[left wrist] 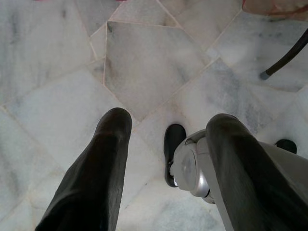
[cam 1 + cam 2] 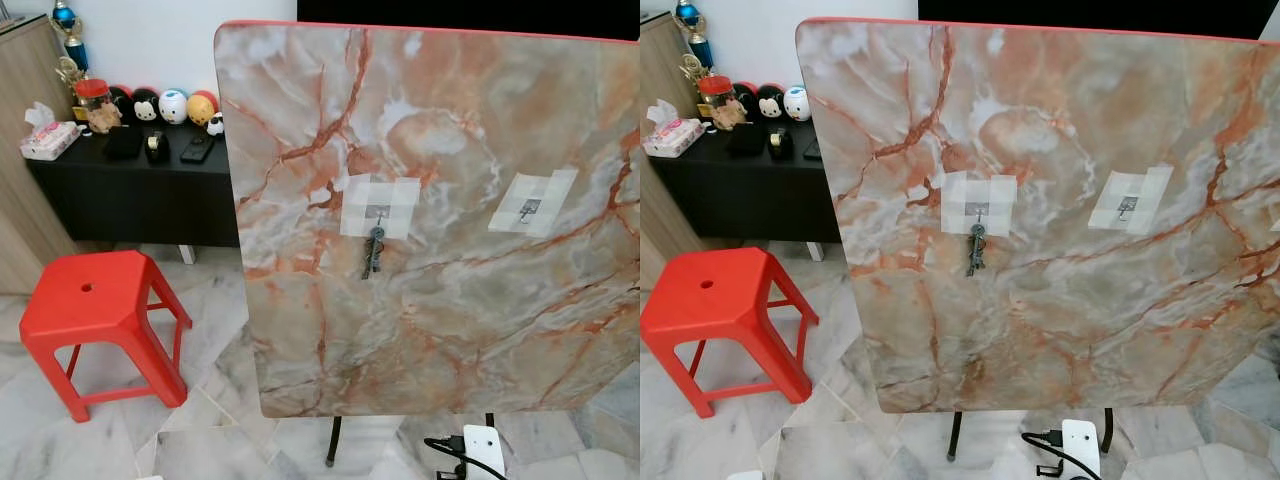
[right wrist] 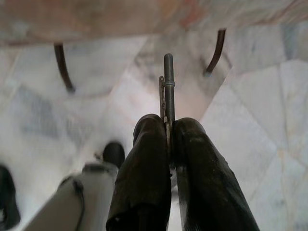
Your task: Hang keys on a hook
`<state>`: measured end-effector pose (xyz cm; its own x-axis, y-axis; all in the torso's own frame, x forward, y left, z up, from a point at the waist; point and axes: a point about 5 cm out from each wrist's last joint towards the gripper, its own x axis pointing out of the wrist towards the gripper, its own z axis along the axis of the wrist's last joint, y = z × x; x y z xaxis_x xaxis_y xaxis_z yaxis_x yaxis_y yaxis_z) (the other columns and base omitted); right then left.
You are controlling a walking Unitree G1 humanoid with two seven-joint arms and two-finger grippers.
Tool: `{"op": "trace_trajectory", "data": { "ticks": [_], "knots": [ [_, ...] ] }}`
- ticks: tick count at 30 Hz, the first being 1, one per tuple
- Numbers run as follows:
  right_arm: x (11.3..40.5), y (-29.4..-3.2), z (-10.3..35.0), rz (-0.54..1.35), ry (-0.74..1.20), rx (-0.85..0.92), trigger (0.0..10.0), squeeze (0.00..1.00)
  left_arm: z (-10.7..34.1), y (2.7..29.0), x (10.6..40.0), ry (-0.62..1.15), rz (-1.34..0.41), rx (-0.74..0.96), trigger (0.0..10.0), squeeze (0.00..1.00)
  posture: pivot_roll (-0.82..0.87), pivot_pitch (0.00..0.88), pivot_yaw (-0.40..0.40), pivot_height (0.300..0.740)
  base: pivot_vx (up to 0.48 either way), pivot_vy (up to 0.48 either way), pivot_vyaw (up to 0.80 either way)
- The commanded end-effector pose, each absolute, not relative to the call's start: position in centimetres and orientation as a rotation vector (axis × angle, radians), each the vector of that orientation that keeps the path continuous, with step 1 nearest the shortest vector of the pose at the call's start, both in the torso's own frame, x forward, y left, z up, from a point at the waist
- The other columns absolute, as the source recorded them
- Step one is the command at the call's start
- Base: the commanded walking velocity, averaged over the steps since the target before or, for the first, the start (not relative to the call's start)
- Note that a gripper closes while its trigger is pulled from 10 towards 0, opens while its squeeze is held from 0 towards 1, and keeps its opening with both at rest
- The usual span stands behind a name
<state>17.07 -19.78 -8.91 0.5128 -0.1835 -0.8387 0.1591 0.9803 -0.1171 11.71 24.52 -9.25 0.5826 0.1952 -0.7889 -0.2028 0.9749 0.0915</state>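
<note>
My right gripper [image 3: 168,132] pinches a key [image 3: 168,86] between closed jaws, low over the floor; the left gripper [image 1: 168,139] hangs with jaws apart, empty. One bunch [image 2: 374,250] already hangs; next I must raise mine to the free hook [image 2: 529,209].

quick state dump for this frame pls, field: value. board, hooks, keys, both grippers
board: upright marble-patterned panel on thin black legs
left hook: small metal hook on white tape patch, dark bunch of keys hanging from it
right hook: small metal hook on white tape patch, bare
left gripper: fingers apart, holding nothing, pointed at the marble floor
right gripper: fingers shut on slim metal key, low near the panel's legs
</note>
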Motion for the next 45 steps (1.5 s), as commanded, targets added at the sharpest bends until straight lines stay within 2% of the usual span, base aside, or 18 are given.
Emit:
{"op": "trace_trajectory", "data": {
  "ticks": [1, 2, 5, 8, 9, 12, 20, 37, 45],
  "knots": [
    [19.0, -20.5, -7.8, -0.254, 0.909, -0.021, 10.0, 0.0, -9.5, 23.9, 11.7, 0.942, 0.22, -0.008, 10.0, 0.0, 0.02, 0.0, -0.07, 0.74, 0.0, 0.0, 0.0],
    [19.6, -20.8, -7.4, -0.27, 0.871, -0.02, 10.0, 0.0, -9.5, 23.9, 11.7, 0.941, 0.219, -0.007, 10.0, 0.0, 0.02, 0.0, -0.07, 0.74, 0.0, 0.0, 0.0],
    [23.4, -20.8, -4.3, -0.236, 0.59, -0.036, 10.0, 0.0, -9.5, 23.5, 11.9, 0.934, 0.22, -0.019, 10.0, 0.0, 0.01, 0.0, -0.071, 0.74, 0.0, 0.0, 0.0],
    [24.2, -20.6, -3.6, -0.222, 0.539, -0.042, 10.0, 0.0, -9.5, 23.4, 11.9, 0.934, 0.217, -0.018, 10.0, 0.0, 0.01, 0.0, -0.071, 0.74, 0.0, 0.0, 0.0],
    [25.2, -20.3, -2.5, -0.193, 0.452, -0.063, 10.0, 0.0, -9.6, 23.3, 11.9, 0.935, 0.215, -0.018, 10.0, 0.0, 0.01, 0.0, -0.072, 0.74, 0.0, 0.0, 0.0],
    [26.3, -20.0, -1.0, -0.203, 0.349, -0.053, 10.0, 0.0, -9.6, 23.3, 11.8, 0.933, 0.216, -0.02, 10.0, 0.0, 0.01, 0.0, -0.071, 0.74, 0.0, 0.0, 0.0],
    [28.1, -19.2, 1.3, -0.223, 0.203, -0.017, 10.0, 0.0, -9.6, 23.4, 11.6, 0.93, 0.219, -0.016, 10.0, 0.0, 0.01, 0.0, -0.069, 0.74, 0.0, 0.0, 0.0],
    [30.9, -18.2, 4.6, -0.15, 0.069, -0.005, 10.0, 0.0, -9.4, 23.5, 12.1, 0.915, 0.215, -0.008, 10.0, 0.0, 0.01, 0.0, -0.068, 0.74, 0.0, 0.0, 0.0],
    [30.7, -18.2, 3.5, -0.138, 0.147, -0.026, 10.0, 0.0, -9.4, 23.4, 12.2, 0.915, 0.21, -0.006, 10.0, 0.0, 0.02, 0.0, -0.067, 0.74, 0.0, 0.0, 0.0]
  ]
}}
